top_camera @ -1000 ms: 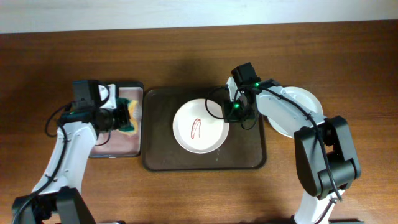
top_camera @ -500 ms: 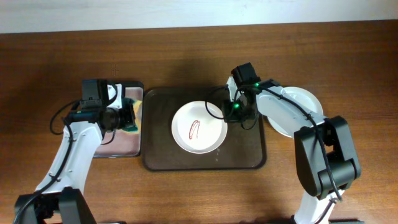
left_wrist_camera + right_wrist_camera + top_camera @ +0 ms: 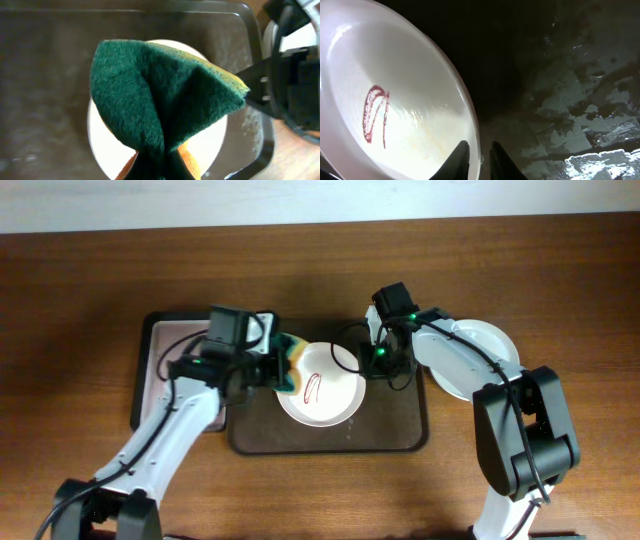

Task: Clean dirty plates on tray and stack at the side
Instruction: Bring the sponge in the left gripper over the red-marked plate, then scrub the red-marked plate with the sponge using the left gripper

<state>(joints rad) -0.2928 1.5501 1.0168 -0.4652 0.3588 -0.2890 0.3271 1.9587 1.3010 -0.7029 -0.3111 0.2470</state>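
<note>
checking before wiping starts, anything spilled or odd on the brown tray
Only a red smear at the centre of the white plate, plus wet patches on the tray beside it. Nothing tipped or broken.

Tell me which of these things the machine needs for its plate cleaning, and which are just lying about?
Part of the job: dirty plate, brown tray, green sponge, white plate set aside on the right.
Lying about: small pinkish tray on the left, wooden table.
</note>
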